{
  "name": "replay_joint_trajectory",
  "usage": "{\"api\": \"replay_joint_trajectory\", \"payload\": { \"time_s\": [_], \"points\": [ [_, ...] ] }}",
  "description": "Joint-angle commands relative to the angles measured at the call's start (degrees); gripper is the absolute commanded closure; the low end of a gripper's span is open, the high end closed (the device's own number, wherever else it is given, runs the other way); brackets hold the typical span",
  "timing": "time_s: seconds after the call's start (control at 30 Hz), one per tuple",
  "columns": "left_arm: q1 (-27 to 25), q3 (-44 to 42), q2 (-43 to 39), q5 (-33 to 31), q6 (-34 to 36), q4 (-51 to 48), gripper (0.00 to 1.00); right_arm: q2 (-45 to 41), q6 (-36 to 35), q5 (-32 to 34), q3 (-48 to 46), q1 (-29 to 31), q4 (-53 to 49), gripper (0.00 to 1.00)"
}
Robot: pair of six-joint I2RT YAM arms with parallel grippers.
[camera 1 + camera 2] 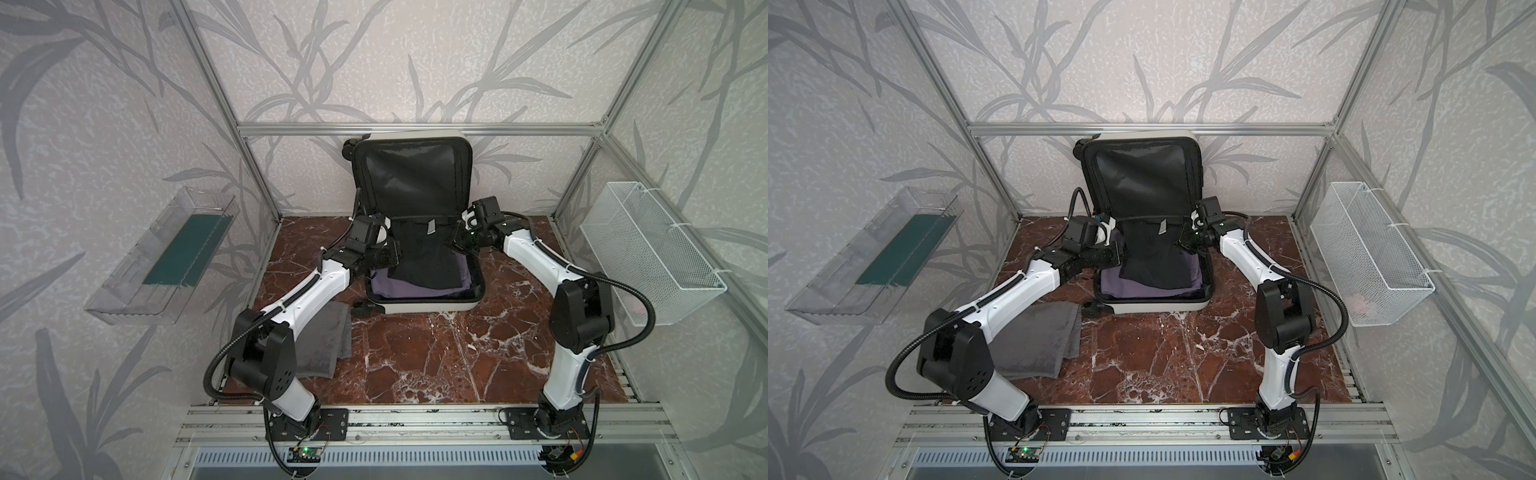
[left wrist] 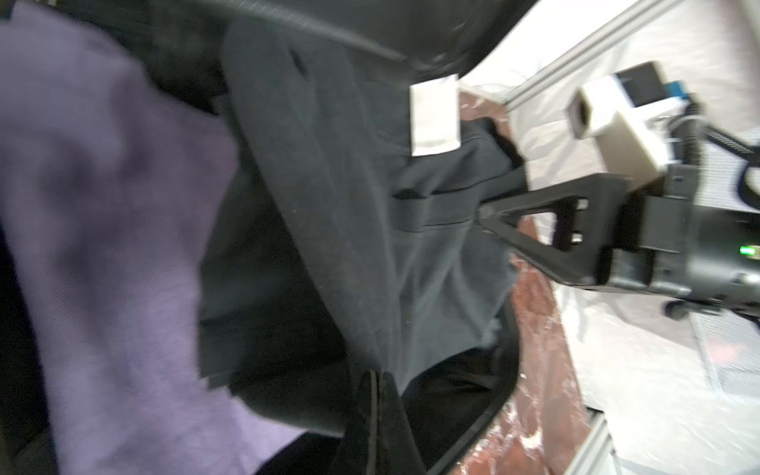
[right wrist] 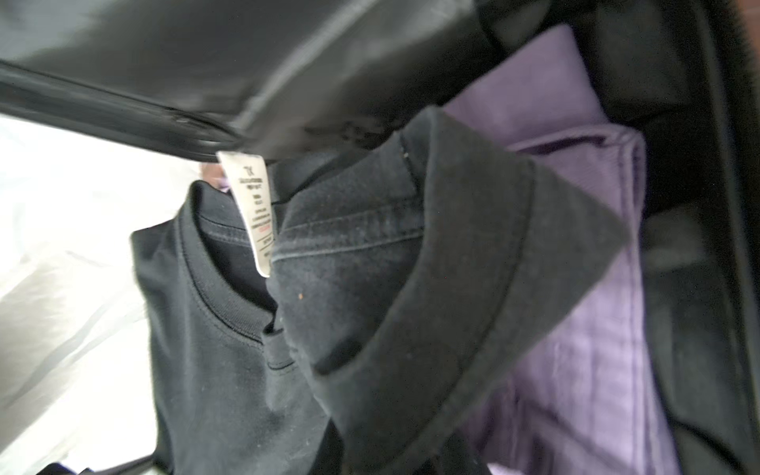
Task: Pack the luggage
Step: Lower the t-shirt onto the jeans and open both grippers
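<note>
- The tabletop (image 1: 436, 353) is red-brown marble with white veins, and a folded grey towel (image 1: 324, 345) lies on its left part beside the left arm.
- Walls (image 1: 104, 124) papered in a grey leaf pattern close in three sides, and an aluminium frame (image 1: 415, 128) runs along the corners and the back.
- A clear tray (image 1: 166, 257) with a green pad hangs on the left wall, and a white wire basket (image 1: 648, 253) hangs on the right wall.
- The luggage (image 1: 424, 308) sits at the back middle of the tabletop, lying open.
- Its lower half lies flat with the mouth facing up. The lid (image 1: 411, 178) stands upright at the rear, its black lining facing the arms.
- The hinge runs parallel to the back wall. Black wheels (image 1: 348, 149) show at the left end of both halves, so the case's length runs left to right.
- A folded purple cloth (image 1: 399, 286) lies inside the lower half.
- A black shirt (image 1: 424, 257) with a white label (image 1: 431, 227) hangs over the purple cloth, its top edge stretched between the two hands.
- The left hand (image 1: 390, 254) is closed, with the shirt's cloth gathered at its fingertips.
- The right hand (image 2: 483, 214) is pinched on the shirt's other edge, at the right rim of the case.
</note>
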Motion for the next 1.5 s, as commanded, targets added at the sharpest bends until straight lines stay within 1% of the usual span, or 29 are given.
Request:
{"api": "replay_joint_trajectory", "payload": {
  "time_s": [0.0,0.2,0.23,0.27,0.3,0.37,0.4,0.43,0.47,0.57,0.63,0.7,0.77,0.87,0.97,1.03,1.07,1.2,1.3,1.47],
  "points": [
    [2.11,-0.97,1.98,-1.38,-0.05,3.62,1.0,2.76,-2.54,-0.19,2.11,-0.86,3.67,1.0],
    [4.09,-0.99,5.53,-1.39,0.02,2.9,1.0,7.55,-3.54,0.55,4.48,-1.41,2.3,1.0],
    [4.18,-0.83,5.83,-1.57,0.25,2.58,0.96,8.0,-4.39,0.76,4.55,-1.5,2.15,1.0],
    [4.2,-0.46,5.93,-1.89,0.39,2.05,0.89,8.35,-5.52,1.01,4.87,-1.58,1.77,0.97],
    [4.29,-0.17,5.99,-2.2,0.52,1.63,0.83,8.62,-5.93,1.33,5.3,-1.69,1.28,0.91],
    [4.42,0.87,5.93,-2.79,1.12,0.56,0.61,8.58,-7.08,1.69,6.51,-2.02,-0.21,0.71],
    [4.46,1.45,5.84,-2.96,1.29,0.03,0.53,8.16,-7.68,1.91,6.97,-2.12,-1.02,0.64],
    [4.47,2.3,5.56,-3.04,1.71,-0.82,0.44,7.46,-8.3,2.2,7.29,-2.24,-1.76,0.58],
    [4.49,3.13,5.02,-3.26,2.07,-1.71,0.35,6.39,-8.92,2.43,7.39,-2.37,-2.27,0.54],
    [4.5,4.65,2.91,-3.55,2.59,-3.02,0.2,2.61,-10.87,3.9,7.05,-2.64,-4.31,0.45],
    [4.4,5.38,1.56,-2.75,2.38,-3.04,0.15,-0.2,-11.58,4.94,6.05,-2.64,-4.79,0.43],
    [4.26,6.57,1.09,-1.32,2.03,-2.95,0.12,-2.47,-11.57,5.45,5.05,-2.64,-5.19,0.43],
    [3.82,8.22,1.79,0.84,1.46,-2.73,0.11,-4.28,-10.87,5.02,3.49,-2.17,-4.01,0.45],
    [2.36,10.53,4.26,2.41,0.64,-2.36,0.11,-5.07,-9.53,4.4,2.0,-0.84,-2.23,0.54],
    [0.75,11.0,6.83,3.12,-0.18,-0.66,0.11,-3.78,-8.29,4.37,0.85,0.62,-0.64,0.64],
    [0.1,10.29,8.7,3.98,-1.05,0.98,0.11,-2.41,-7.41,4.25,-0.25,0.96,1.03,0.7],
    [-0.09,9.83,9.68,4.41,-1.53,1.8,0.11,-1.49,-6.88,4.3,-0.95,0.97,2.11,0.7],
    [-0.28,6.66,12.02,4.17,-2.64,4.91,0.11,2.16,-6.54,6.0,-2.42,0.66,4.46,0.72],
    [-0.29,5.2,13.54,3.16,-1.97,5.28,0.11,4.64,-6.45,6.42,-2.6,-0.09,4.75,0.72],
    [-0.26,6.27,15.53,2.28,-0.19,3.13,0.11,4.82,-7.96,5.73,-2.13,-0.7,3.28,0.64]
  ]
}}
